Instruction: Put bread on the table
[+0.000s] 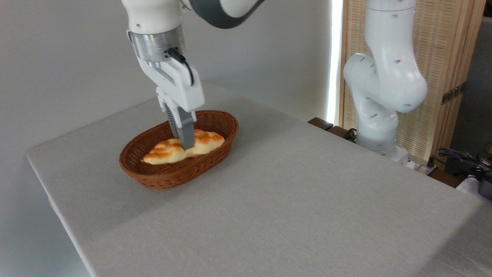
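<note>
The bread (164, 152), a long flat braided loaf with toasted orange patches, is held up above the brown wicker basket (215, 122) on the left half of the table (292, 200). My gripper (183, 144) is raised above the basket, holding the loaf's middle. Its grey fingers (185, 132) stand close together, one on each side of the loaf, pressed against it. The near finger covers a strip of the bread, and the far fingertip is hidden behind it. Both pointed ends of the loaf show clear of the fingers.
The arm's white base (378, 96) stands off the table's right rear edge, with cables and dark gear (467, 159) beside it. A wooden slatted screen (446, 50) is behind. The grey cloth stretches wide in front of and to the right of the basket.
</note>
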